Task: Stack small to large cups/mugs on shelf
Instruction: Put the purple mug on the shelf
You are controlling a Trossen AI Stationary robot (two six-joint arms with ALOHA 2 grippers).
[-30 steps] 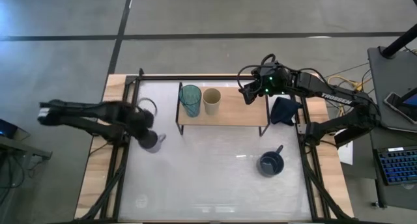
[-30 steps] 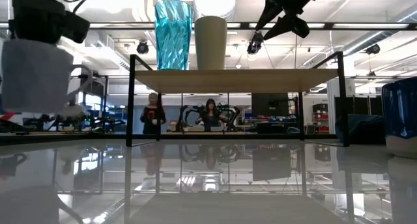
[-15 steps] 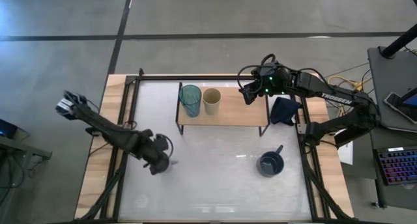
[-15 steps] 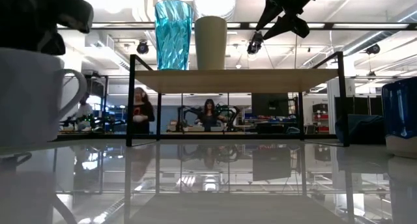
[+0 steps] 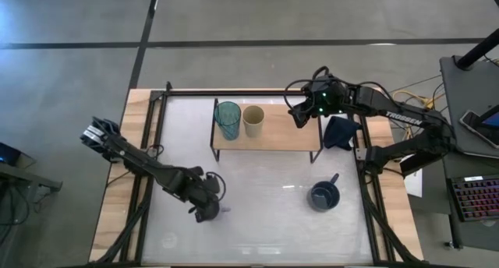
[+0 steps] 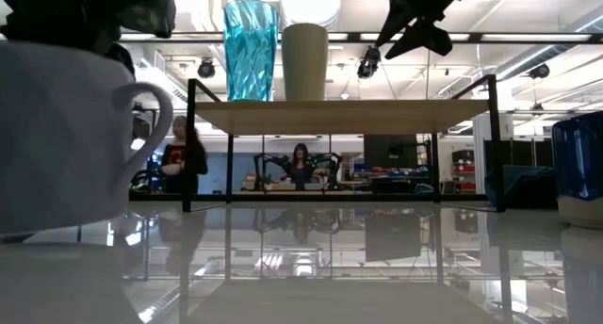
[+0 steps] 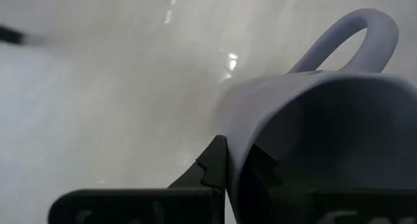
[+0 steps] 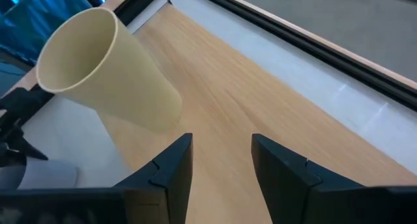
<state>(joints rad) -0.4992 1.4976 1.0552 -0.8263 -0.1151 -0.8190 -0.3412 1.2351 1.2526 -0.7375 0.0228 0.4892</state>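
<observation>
My left gripper [image 5: 209, 209] is clamped on the grey-lavender cup [image 6: 66, 136] at 7 o'clock, my right gripper [image 5: 295, 114] waits parted over the shelf [image 5: 284, 132], where the teal tumbler [image 5: 228, 118] and cream cup [image 5: 253, 120] stand; this cup and the dark blue mug [image 5: 323, 195] at 4 o'clock remain

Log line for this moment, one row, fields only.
left gripper: shut on grey-lavender cup, front table | right gripper: open, empty, above shelf | shelved: teal tumbler, cream cup | dark blue mug: table

Grey-lavender cup [image 6: 66, 136] cut off at left edge; left claw [image 5: 209, 211] hides it overhead.
</observation>
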